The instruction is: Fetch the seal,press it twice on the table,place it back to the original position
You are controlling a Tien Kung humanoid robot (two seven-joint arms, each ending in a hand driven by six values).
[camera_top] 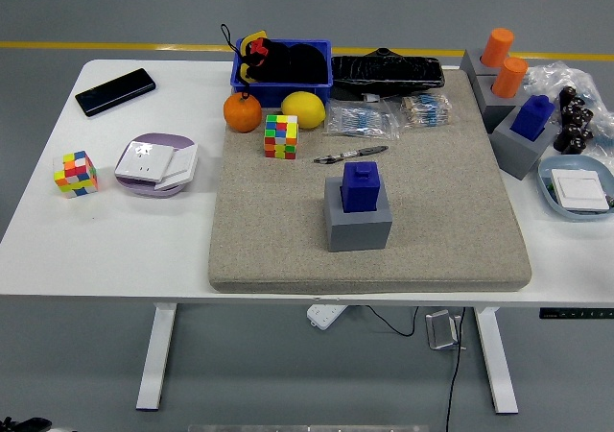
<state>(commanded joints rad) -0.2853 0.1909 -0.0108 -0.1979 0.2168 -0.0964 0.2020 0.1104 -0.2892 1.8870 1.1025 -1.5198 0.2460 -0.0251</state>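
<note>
Blue seal (362, 184) upright in grey holder (357, 226); pen (349, 154) behind.

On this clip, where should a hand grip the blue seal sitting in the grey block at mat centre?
Probably the blue block-shaped seal's upper body, from above: it stands upright and proud of the grey square holder, its lower part sunk inside.

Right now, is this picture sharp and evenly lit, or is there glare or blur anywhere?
Head view: sharp throughout, with even, soft light; the blue seal on its grey block casts only a faint shadow on the felt mat. Slight sheen on the clear plastic bag at the right; no motion blur.
</note>
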